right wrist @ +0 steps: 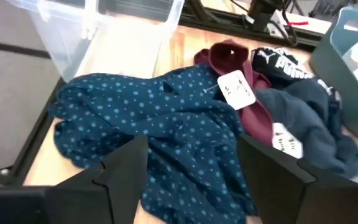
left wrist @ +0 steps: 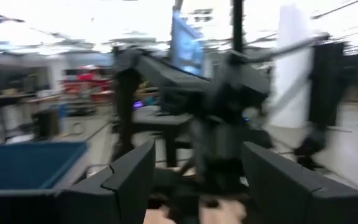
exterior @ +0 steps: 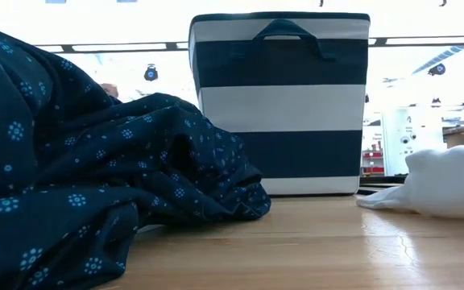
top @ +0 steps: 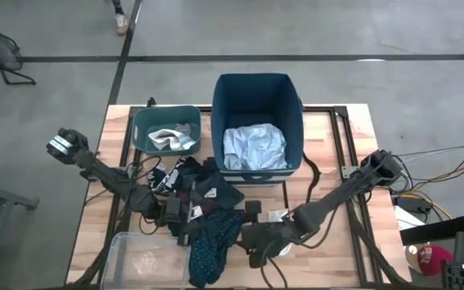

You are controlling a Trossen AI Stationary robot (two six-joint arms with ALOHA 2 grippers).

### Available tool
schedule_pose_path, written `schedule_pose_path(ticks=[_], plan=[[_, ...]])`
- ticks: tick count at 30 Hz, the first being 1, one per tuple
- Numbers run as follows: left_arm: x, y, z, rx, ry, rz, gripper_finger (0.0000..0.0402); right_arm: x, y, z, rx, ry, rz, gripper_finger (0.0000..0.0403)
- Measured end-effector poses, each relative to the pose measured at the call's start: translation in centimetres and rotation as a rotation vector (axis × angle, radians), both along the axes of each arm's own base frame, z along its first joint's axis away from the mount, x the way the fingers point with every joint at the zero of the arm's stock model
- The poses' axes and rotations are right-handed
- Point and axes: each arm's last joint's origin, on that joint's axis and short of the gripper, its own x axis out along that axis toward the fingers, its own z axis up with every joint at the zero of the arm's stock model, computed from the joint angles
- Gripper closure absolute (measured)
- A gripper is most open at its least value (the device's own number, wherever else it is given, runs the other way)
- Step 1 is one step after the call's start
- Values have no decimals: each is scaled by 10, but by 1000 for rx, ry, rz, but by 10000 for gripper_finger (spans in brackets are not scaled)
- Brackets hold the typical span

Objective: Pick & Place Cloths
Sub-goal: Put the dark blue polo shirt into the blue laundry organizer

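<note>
The cloths lie in a heap on the table (top: 329,161). A navy patterned one (right wrist: 160,124) (top: 216,242) (exterior: 95,169) is spread nearest. Behind it lie a maroon one with a paper tag (right wrist: 235,68), a black one with a white logo (right wrist: 278,61) and a dark navy one (right wrist: 309,118). A small white cloth (exterior: 441,189) lies to the right. My right gripper (right wrist: 197,180) (top: 252,242) is open above the patterned cloth's near-right part, fingers either side. My left gripper (left wrist: 197,186) (top: 176,211) is open at the heap's left side, with nothing between its fingers.
A navy-and-white striped bin (top: 256,89) (exterior: 280,105) at the far side holds a pale blue-grey cloth (top: 254,147). The teal bin (top: 139,129) left of it holds a white cloth (top: 171,138). A clear bin (top: 127,258) (right wrist: 104,25) sits at the near left corner.
</note>
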Motion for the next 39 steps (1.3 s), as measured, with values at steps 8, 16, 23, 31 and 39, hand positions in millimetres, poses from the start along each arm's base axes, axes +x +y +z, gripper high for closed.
schedule_pose_path(ticks=[8,16,23,31,39], plan=[[0,2,-1,1,16,66,158,27,13,-56,41,53,-7,99],[0,2,-1,-11,26,62,158,67,38,-89,-2,69,15,50],[0,2,-1,-19,26,60,158,94,38,-109,-27,145,-27,49],[-1,2,-1,-19,25,59,158,111,26,-140,-7,296,-102,84],[-1,2,-1,-20,23,59,158,115,25,-156,-11,363,-100,180]])
